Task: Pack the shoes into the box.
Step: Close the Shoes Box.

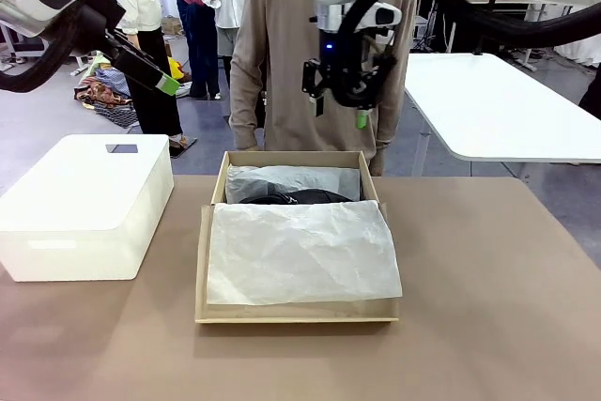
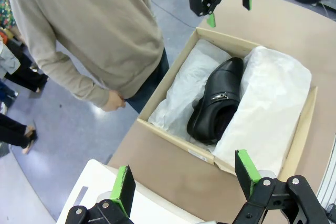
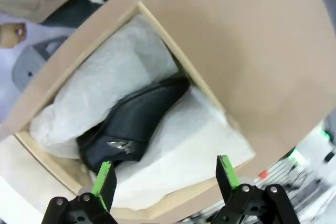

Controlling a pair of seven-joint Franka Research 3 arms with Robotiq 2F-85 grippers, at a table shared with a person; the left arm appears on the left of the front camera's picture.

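Note:
The tan cardboard box (image 1: 296, 312) stands open in the middle of the table, lined with white tissue paper (image 1: 300, 251) that drapes over its near half. A black shoe (image 1: 291, 196) lies inside towards the far end, partly under the paper; it has a small side strap (image 2: 218, 98) and rests between folds of tissue (image 3: 131, 124). My right gripper (image 1: 340, 108) hangs open and empty above the box's far end, fingers spread (image 3: 165, 179). High at the far left, my left gripper (image 1: 160, 77) looks down at the box, also open and empty (image 2: 185, 179).
A larger white rounded box (image 1: 84, 208) sits on the table to the left of the shoebox. A person (image 1: 310, 63) in a beige sweater stands at the far edge behind the shoebox, arms at the sides. A white table (image 1: 507, 110) stands at the back right.

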